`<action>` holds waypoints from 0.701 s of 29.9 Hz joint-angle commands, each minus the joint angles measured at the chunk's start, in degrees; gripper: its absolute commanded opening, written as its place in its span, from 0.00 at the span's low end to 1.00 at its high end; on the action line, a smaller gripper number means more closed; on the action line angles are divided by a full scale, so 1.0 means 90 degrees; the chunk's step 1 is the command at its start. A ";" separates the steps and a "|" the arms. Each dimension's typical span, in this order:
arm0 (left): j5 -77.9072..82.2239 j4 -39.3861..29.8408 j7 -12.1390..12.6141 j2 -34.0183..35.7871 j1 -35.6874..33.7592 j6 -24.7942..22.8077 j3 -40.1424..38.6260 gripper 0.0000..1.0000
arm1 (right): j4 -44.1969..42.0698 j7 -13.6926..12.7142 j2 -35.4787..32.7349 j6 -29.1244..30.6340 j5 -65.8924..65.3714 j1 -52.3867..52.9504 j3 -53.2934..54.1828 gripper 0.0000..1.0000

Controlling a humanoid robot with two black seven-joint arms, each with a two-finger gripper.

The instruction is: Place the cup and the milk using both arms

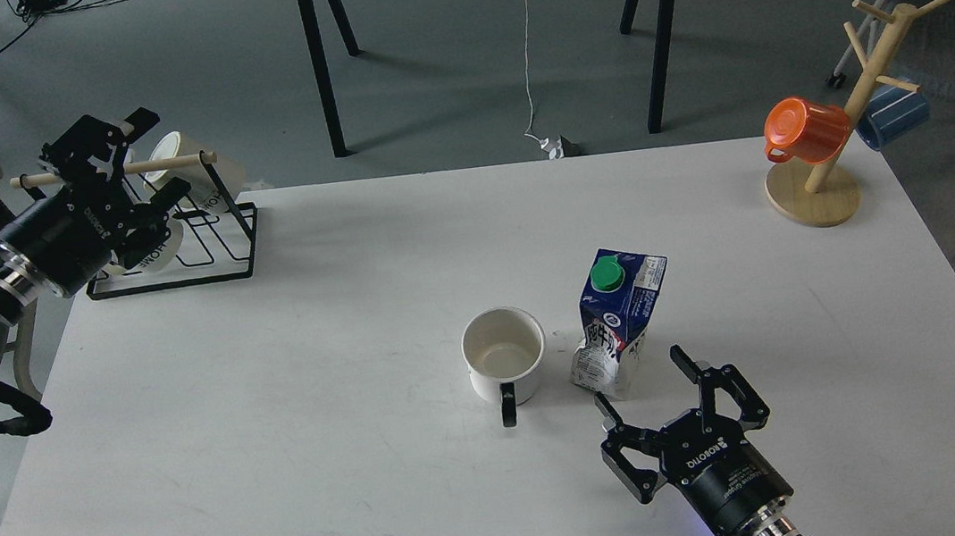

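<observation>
Cup [504, 355] and milk [616, 319] stand side by side mid-surface, apart. Right tool [647, 394] spread just beside carton, empty. Left tool [126, 169] off far-left corner; spread, empty.

cup [505, 356] left of milk [616, 321] (mid-table [277, 399])

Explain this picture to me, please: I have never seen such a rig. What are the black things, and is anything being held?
The single picture comes from the robot's own head, looking down at a white table. The black things are its two arms. The right gripper, fingers spread, sits just short of the blue and white milk carton with a green cap, holding nothing. Beside the carton stands a squat white mug with a black handle. The left gripper is up by a black wire mug rack; it is open and empty. An orange cup hangs on a wooden stand.
</observation>
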 commanded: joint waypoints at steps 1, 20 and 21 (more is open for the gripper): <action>0.0005 0.0058 0.0000 0.0000 0.0010 0.0000 0.0013 0.99 | 0.0650 0.0000 -0.0950 0.0000 -0.0023 -0.0279 0.0120 0.98; -0.0024 0.0107 0.0000 0.0000 0.0107 0.0000 -0.0045 0.99 | -0.0352 0.0000 -0.4030 0.0000 0.0523 0.0225 0.2406 0.98; -0.0024 0.0107 0.0000 0.0000 0.0107 0.0000 -0.0045 0.99 | -0.0538 0.0000 -0.4030 0.0000 0.0533 0.0479 0.2386 0.98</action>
